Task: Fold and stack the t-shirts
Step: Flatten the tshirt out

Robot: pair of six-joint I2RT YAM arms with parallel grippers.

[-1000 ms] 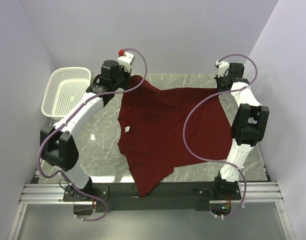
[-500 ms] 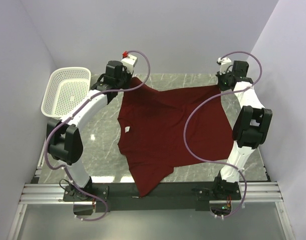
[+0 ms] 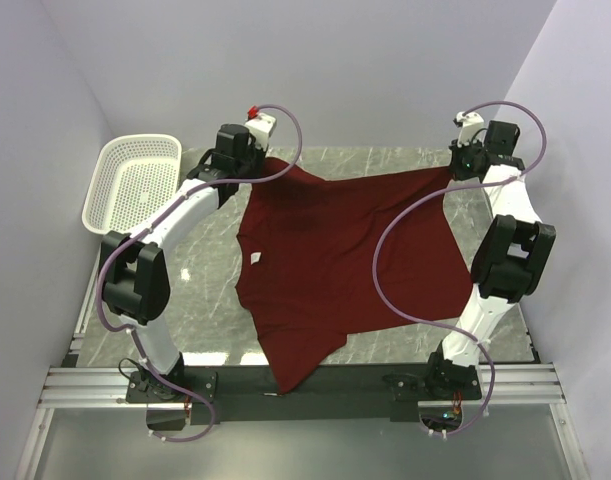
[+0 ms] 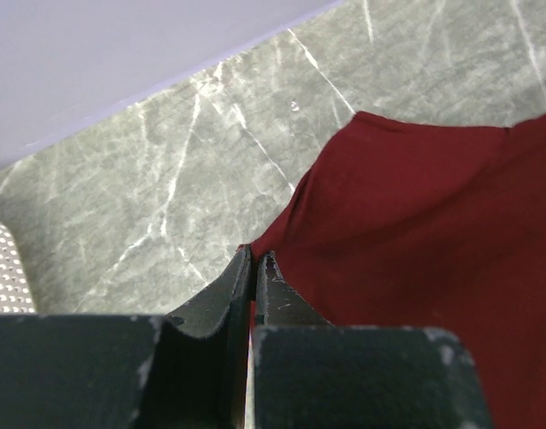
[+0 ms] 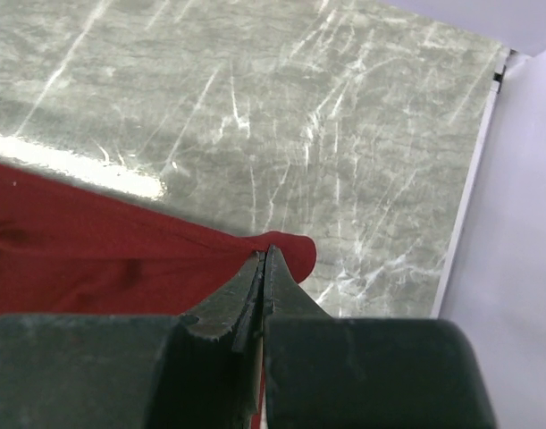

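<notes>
Maroon short-sleeved cloth t-shirt (image 3: 345, 260) lay spread across the grey marble table (image 3: 200, 275) in the top view, with a white perforated plastic basket (image 3: 103, 190) to its left. In the left wrist view, the left gripper (image 4: 255, 261) pinched the shirt's far left corner. In the right wrist view, the right gripper (image 5: 264, 256) pinched its far right corner.

Maroon t-shirt (image 3: 335, 250) spread across the marble table (image 3: 205, 270).
Far edge taut between left gripper (image 3: 257, 160) and right gripper (image 3: 452, 173), one at each corner.
</notes>
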